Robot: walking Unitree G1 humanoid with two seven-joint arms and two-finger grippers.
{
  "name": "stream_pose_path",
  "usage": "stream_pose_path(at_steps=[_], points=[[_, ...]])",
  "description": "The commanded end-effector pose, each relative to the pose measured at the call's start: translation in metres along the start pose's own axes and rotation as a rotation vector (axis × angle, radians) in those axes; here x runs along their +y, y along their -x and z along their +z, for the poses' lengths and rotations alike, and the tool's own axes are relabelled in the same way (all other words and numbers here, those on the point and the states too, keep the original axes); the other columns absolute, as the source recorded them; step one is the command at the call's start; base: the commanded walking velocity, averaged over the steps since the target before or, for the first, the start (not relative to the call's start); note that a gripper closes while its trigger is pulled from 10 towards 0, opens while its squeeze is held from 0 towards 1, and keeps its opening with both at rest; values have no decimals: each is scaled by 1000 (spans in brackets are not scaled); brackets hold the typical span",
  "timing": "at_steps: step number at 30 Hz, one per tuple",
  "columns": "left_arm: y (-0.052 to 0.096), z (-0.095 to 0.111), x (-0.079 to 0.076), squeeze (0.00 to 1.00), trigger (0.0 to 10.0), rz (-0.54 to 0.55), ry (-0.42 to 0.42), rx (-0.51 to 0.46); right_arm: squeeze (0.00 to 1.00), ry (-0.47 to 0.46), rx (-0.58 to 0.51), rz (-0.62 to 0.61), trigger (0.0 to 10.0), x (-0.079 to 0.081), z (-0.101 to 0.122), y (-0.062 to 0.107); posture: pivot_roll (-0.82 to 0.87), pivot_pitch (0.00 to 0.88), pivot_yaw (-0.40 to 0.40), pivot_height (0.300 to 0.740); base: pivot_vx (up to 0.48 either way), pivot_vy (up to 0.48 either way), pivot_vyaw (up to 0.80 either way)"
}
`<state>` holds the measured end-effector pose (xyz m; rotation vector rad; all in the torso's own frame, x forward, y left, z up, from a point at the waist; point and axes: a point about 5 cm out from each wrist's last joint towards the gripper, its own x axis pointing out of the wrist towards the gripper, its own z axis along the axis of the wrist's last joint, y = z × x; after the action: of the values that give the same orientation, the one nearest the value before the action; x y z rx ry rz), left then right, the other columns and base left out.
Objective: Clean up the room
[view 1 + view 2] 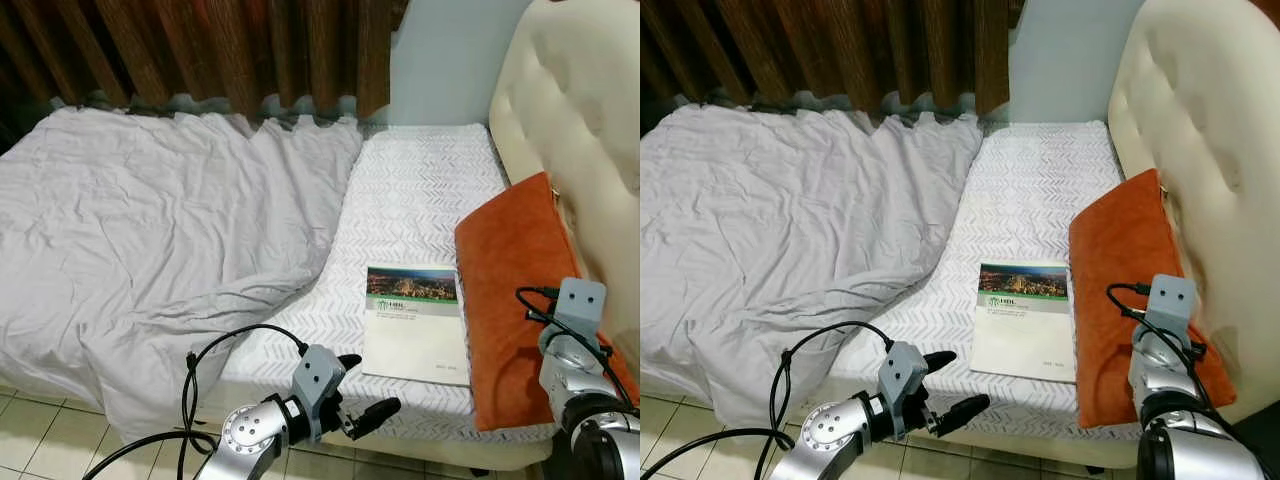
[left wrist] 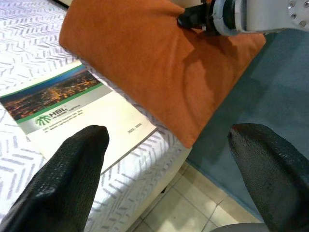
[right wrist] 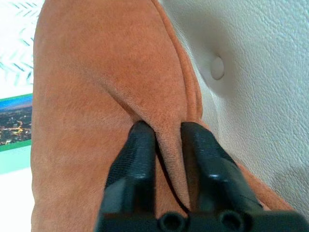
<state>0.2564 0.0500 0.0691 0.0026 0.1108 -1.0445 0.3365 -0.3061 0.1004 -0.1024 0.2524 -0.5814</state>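
Orange pillow (image 3: 91,96): your R end effector (image 3: 164,140) pinches a fold; L end effector (image 1: 360,392) open nr bed (image 1: 420,190) edge.

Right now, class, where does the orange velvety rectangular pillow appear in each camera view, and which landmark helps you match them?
Left eye view: orange pillow at right, against the cream headboard.
Right eye view: right of centre, beside the booklet.
Left wrist view: across the top, beyond the open left gripper.
Right wrist view: centre, pinched by the right gripper.
Shared landmark: the booklet.
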Motion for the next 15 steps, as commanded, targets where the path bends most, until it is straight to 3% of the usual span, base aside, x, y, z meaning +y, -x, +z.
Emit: stream_pose_path(at_steps=[1, 5, 15], points=[[3, -1, 4, 0, 10000, 22, -13, 7, 1000, 15, -89, -10, 10000, 0, 21, -4, 14, 232, 62, 740, 0, 0, 0], [6, 1, 6, 0, 10000, 32, -33, -2, 1000, 124, -193, -6, 10000, 2, 36, -4, 10, 228, 61, 740, 0, 0, 0], [8, -1, 9, 0, 10000, 44, -53, -2, 1000, 232, -427, -114, 10000, -11, 74, -3, -2, 208, 55, 740, 0, 0, 0]])
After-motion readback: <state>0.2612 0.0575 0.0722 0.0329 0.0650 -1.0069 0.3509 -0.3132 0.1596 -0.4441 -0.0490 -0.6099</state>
